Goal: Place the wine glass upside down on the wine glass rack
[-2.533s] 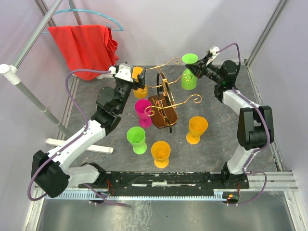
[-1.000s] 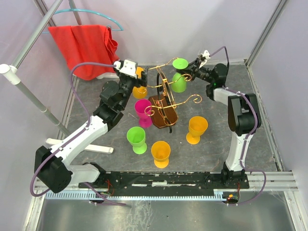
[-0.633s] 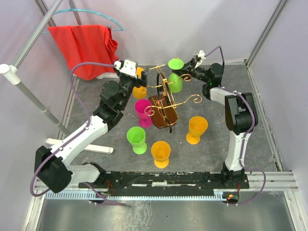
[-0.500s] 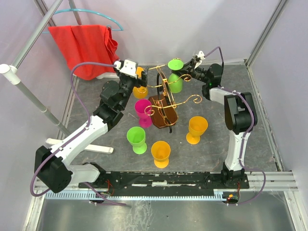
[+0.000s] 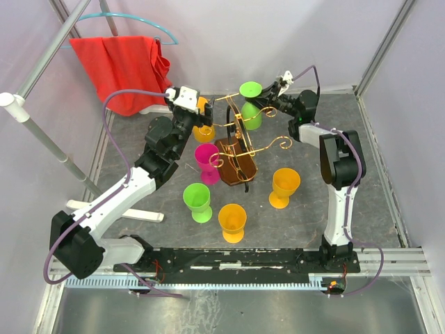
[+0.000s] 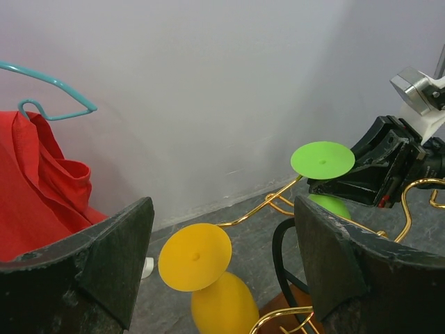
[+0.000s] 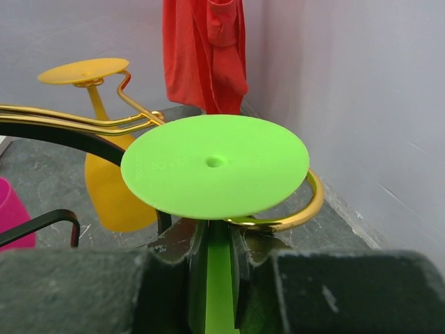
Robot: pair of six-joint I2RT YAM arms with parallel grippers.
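A green wine glass [image 5: 252,104] hangs upside down, its flat foot [image 7: 214,165] on top. My right gripper [image 7: 221,268] is shut on its stem just under the foot. A curled gold arm end [image 7: 306,209] of the wine glass rack [image 5: 235,158] passes under the foot, right beside the stem. A yellow glass [image 6: 198,268] hangs upside down on the rack's left arm. My left gripper [image 6: 221,236] stands open just in front of it, holding nothing. The left wrist view shows the green foot [image 6: 322,158] at the right gripper [image 6: 368,174].
Several glasses stand upright on the table around the rack's brown base: pink [image 5: 206,161], green [image 5: 197,202], yellow [image 5: 232,221] and orange-yellow [image 5: 284,186]. A red cloth [image 5: 125,66] hangs on a hanger at the back left. A white pole [image 5: 42,136] slants along the left.
My right gripper has carried the green glass to the left, onto the rack's far arm. The left arm has stayed where it was over the last second.
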